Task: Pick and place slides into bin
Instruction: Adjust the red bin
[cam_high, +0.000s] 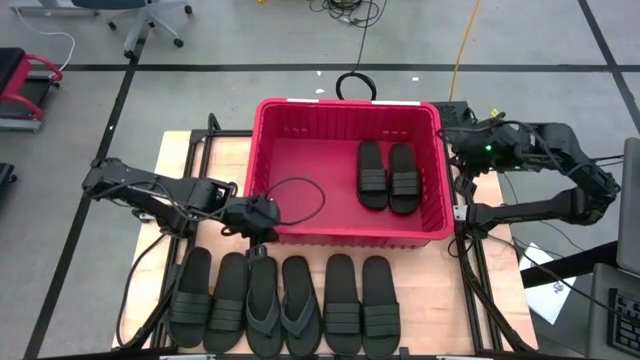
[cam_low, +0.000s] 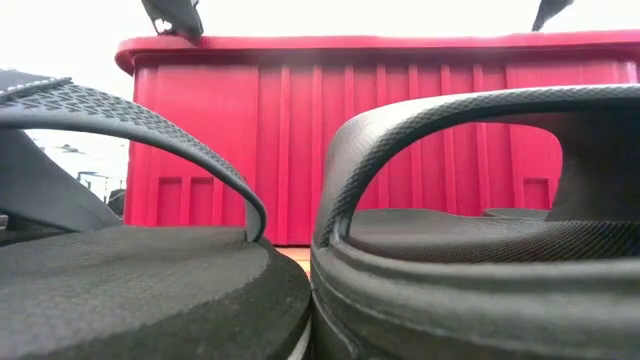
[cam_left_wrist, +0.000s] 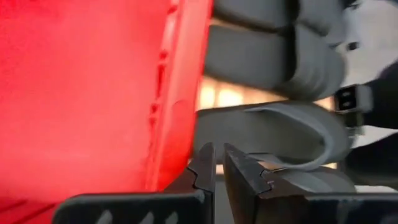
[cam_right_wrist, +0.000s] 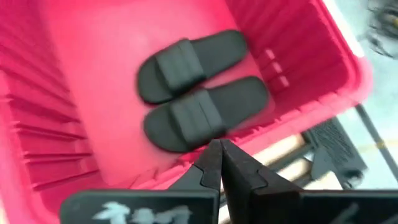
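Observation:
The red bin (cam_high: 345, 105) stands at the middle of the table. Two black slides (cam_high: 388, 176) lie side by side on its floor near its right wall, and they also show in the right wrist view (cam_right_wrist: 186, 93). Several more slides (cam_high: 285, 305) lie in a row on the table in front of the bin, two of them thong flip-flops (cam_left_wrist: 280, 130). My left gripper (cam_high: 262, 232) hovers over the bin's near left corner, above the row's far ends, shut to a narrow slit with nothing in it (cam_left_wrist: 219, 165). My right gripper (cam_right_wrist: 221, 152) is shut and empty above the bin's right rim (cam_high: 448, 140).
A black cable loop (cam_high: 300, 200) from my left arm hangs over the bin's left half. Another cable loop (cam_high: 355, 85) lies behind the far rim. Bare wood table (cam_high: 180, 160) lies left of the bin. The bin's near wall (cam_low: 400, 150) rises right behind the row.

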